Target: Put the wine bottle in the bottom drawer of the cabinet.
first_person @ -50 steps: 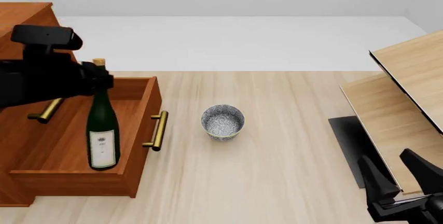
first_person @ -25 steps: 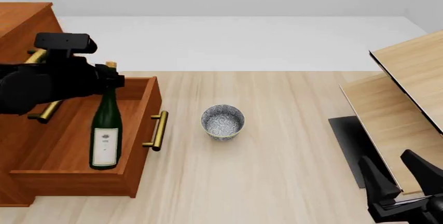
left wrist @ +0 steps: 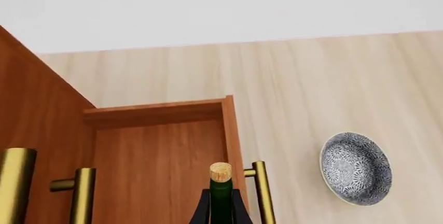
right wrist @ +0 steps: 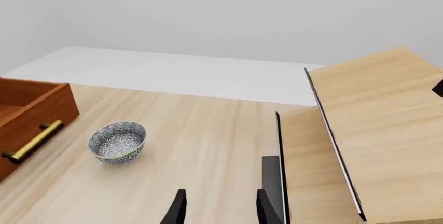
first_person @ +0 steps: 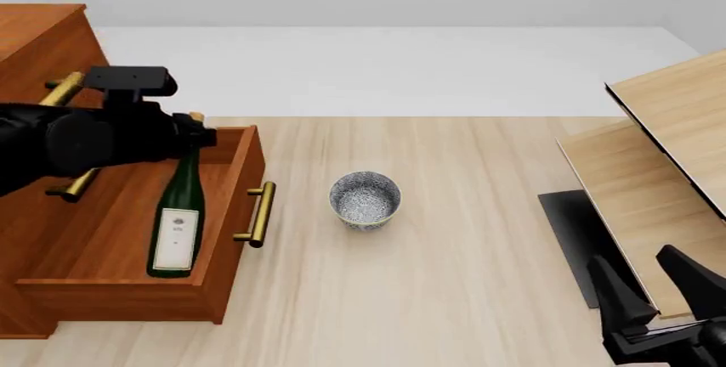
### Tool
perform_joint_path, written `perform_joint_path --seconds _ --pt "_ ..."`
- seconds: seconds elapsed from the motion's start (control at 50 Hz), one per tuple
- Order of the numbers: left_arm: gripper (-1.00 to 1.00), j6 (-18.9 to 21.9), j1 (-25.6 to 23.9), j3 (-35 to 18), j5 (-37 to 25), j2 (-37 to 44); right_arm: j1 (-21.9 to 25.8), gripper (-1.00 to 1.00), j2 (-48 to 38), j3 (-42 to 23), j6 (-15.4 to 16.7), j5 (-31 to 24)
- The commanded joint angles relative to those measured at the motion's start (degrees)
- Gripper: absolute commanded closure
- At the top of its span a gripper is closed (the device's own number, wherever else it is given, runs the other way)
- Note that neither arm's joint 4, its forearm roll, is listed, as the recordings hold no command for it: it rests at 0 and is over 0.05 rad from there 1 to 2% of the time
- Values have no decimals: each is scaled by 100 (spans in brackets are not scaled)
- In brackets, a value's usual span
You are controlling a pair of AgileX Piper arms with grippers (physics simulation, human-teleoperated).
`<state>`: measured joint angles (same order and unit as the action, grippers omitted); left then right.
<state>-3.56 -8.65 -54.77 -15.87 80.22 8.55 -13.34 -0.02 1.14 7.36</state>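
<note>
The dark green wine bottle (first_person: 176, 214) stands inside the pulled-out bottom drawer (first_person: 114, 301) of the reddish-brown cabinet (first_person: 40, 44). Its base rests on the drawer floor and its cork leans toward the drawer's front. My left gripper (first_person: 189, 139) is shut on the bottle's neck just under the cork. In the left wrist view the neck (left wrist: 221, 195) sits between the two black fingers (left wrist: 202, 211). My right gripper (first_person: 655, 290) hangs open at the near right, far from the drawer, with nothing between its fingers (right wrist: 178, 209).
A speckled grey-white bowl (first_person: 365, 200) sits on the table to the right of the drawer's brass handle (first_person: 258, 212). Pale light-wood furniture with black edges (first_person: 658, 155) fills the right side. Upper drawer handles (left wrist: 15, 182) protrude above the open drawer.
My left gripper has moved right and a little lower with the bottle's neck. The bottle has gone from nearly upright to leaning, its base staying on the drawer floor. The right arm is unmoved.
</note>
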Motion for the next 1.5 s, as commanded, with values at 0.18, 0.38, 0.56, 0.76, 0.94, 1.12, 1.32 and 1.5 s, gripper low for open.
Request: perform_joint_path --seconds 0.18,0.38,0.56,0.76,0.94,1.12,1.32,1.5 --pt "100 210 -53 433 -36 600 -17 -100 -94 0 -25 87" --pt "100 215 43 359 126 861 -8 -100 -4 0 -24 -4" --pt "100 245 103 330 203 1022 -14 -100 21 0 -37 -37" --pt "100 208 79 374 291 1118 -15 -100 -80 0 -31 57" --pt "100 161 48 365 374 1221 -22 -100 3 0 -49 -30" --pt "100 190 -3 455 519 1310 -33 -100 -53 0 -58 23" --pt "100 155 15 457 619 1421 -29 -100 -147 0 -58 122" --pt "100 152 10 410 667 1520 -23 -100 -206 0 -60 178"
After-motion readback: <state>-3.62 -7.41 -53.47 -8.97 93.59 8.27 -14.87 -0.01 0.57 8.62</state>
